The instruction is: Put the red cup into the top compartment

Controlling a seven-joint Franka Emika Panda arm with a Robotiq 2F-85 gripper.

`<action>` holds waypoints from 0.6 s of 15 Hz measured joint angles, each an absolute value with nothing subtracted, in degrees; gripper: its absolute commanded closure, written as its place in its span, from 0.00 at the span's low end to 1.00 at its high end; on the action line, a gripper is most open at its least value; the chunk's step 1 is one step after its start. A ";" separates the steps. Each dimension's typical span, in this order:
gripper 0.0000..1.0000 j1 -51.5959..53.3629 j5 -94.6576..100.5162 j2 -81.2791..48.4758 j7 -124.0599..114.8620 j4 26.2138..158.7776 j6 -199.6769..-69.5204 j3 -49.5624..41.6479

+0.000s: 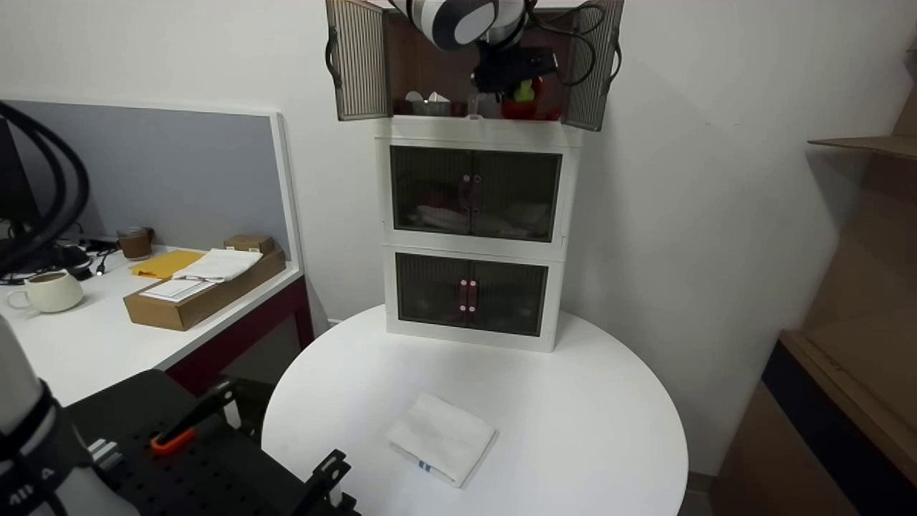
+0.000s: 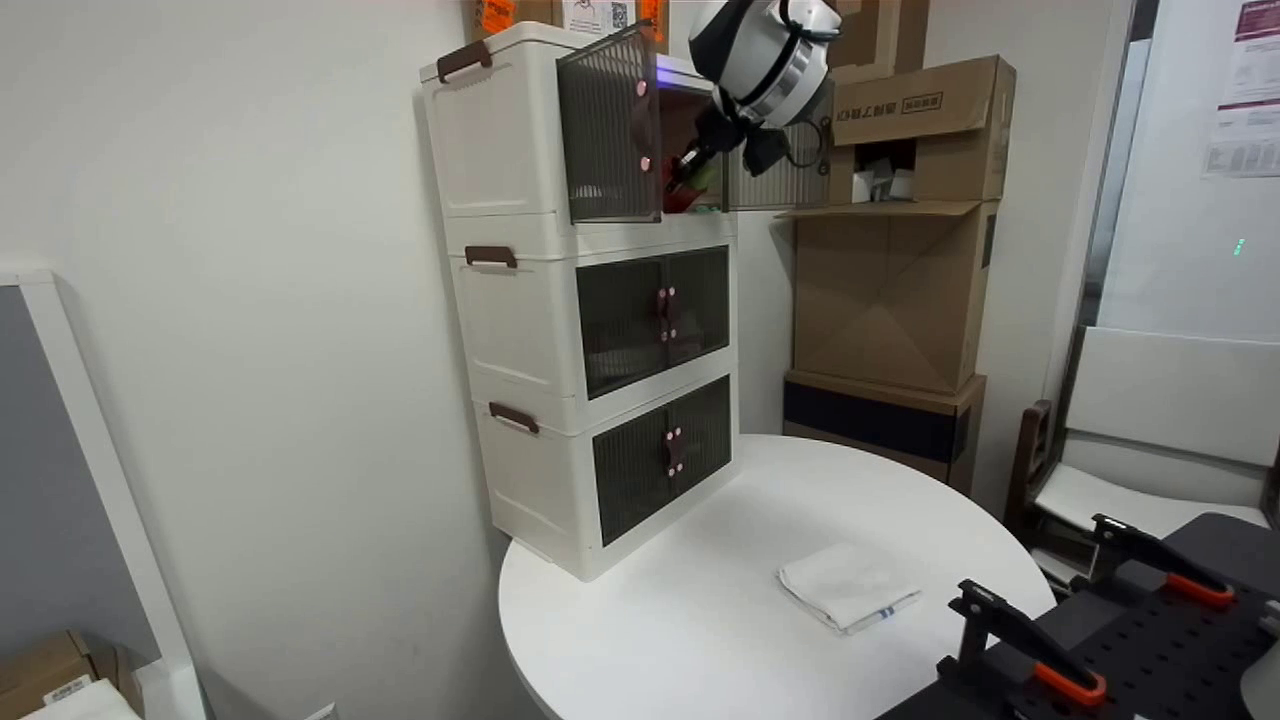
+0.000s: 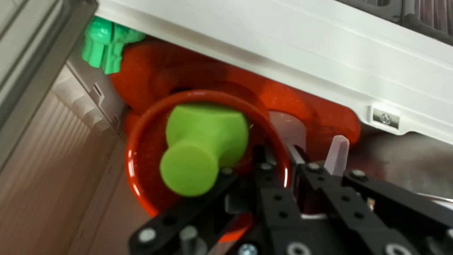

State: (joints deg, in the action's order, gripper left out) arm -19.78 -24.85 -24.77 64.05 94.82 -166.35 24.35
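The red cup (image 3: 152,145) is in the top compartment (image 1: 423,64), with a light green piece (image 3: 203,141) inside it. It shows at the right of the compartment in an exterior view (image 1: 517,110) and partly behind a door in an exterior view (image 2: 680,200). My gripper (image 3: 283,156) reaches down to the cup's rim, one finger inside and one outside, with the wall between the pads; it looks shut on the rim. The cup looks upright; its base is hidden in the wrist view.
Both ribbed doors (image 1: 362,61) (image 1: 594,64) stand open beside the arm. Red pieces (image 3: 311,113), a bright green piece (image 3: 102,42) and a clear plastic piece (image 3: 338,152) lie around the cup. A metal bowl (image 1: 430,107) stands left. A folded cloth (image 1: 443,437) lies on the table.
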 measured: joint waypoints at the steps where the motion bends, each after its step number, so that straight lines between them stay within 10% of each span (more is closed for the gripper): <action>1: 0.98 -19.18 -24.02 -25.25 63.56 94.42 -166.19 23.71; 9: 0.98 -12.70 -17.46 -29.87 56.67 88.16 -164.57 16.39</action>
State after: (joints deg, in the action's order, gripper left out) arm -12.70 -17.46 -29.87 56.67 88.16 -164.57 16.39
